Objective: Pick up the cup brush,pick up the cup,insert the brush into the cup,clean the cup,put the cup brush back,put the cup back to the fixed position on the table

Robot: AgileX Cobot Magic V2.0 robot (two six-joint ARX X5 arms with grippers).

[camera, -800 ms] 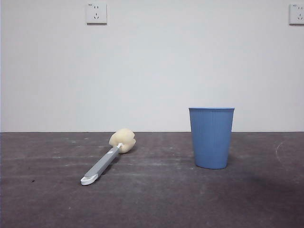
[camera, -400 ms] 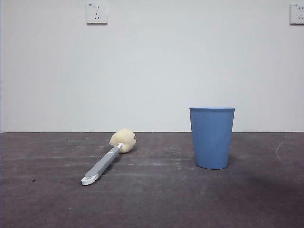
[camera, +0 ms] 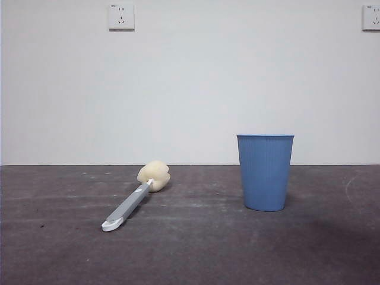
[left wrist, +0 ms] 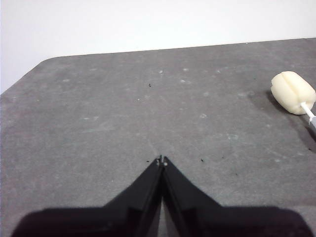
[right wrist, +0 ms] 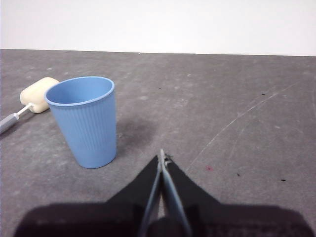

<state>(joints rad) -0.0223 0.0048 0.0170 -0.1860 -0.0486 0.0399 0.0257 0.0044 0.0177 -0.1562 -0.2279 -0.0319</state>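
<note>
Blue cup and cream-headed brush both down on the table, neither gripper holding anything.

Front view: the blue ribbed cup [camera: 265,172] stands upright right of centre on the dark grey table [camera: 196,249], and the cup brush [camera: 136,196] lies flat well to its left, sponge head at the far end, white looped tip nearer. Two white wall sockets [camera: 121,16] sit high on the pale wall. Left wrist view: the left gripper [left wrist: 162,160] is clenched, jaws pressed together above bare table, with the brush's sponge head [left wrist: 293,93] off to one side, well apart. Right wrist view: the right gripper [right wrist: 162,157] is clenched too, tips near the cup's [right wrist: 85,121] base but not touching; the brush [right wrist: 30,98] lies beyond the cup.
</note>
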